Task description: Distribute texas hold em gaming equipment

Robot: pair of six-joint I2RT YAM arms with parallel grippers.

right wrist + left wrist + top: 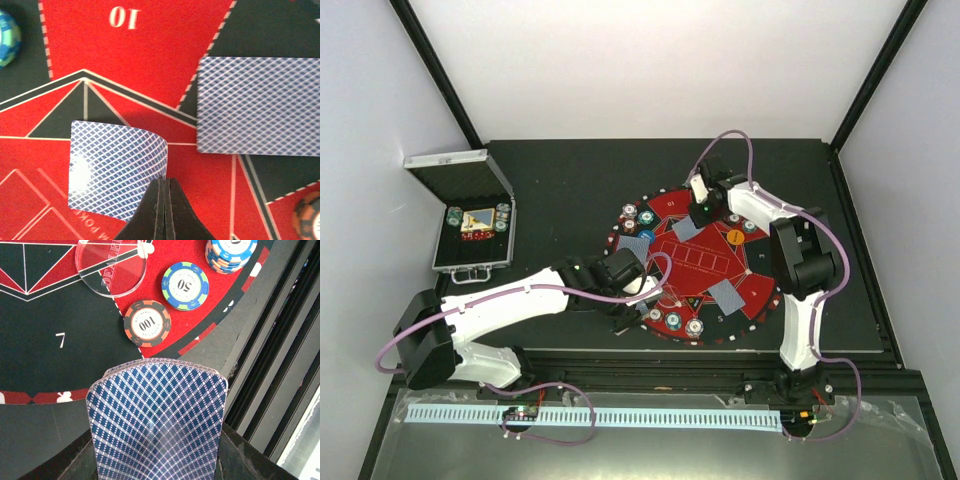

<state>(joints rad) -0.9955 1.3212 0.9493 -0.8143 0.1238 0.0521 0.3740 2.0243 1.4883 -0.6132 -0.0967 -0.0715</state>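
Distribution partly done: chip stacks (pixel 692 325) and dealt cards (pixel 725 293) lie round the mat's (pixel 705 265) rim. The undealt deck (pixel 157 415) is clamped in the left gripper (pixel 157 460) at the near edge; one card (pixel 117 170) is pinched by the closed right gripper (pixel 164 200).

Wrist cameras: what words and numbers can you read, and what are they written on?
"100" on the orange-black chip.
"50" on the blue-green chip.
"7" on the mat, in a black field.
"DEALER", partly cut off, on the clear disc.
"10" on the mat, in a red field, right wrist view.
"POK", cut off by the held card, on the mat, right wrist view.
Top view: everything is too small to read.
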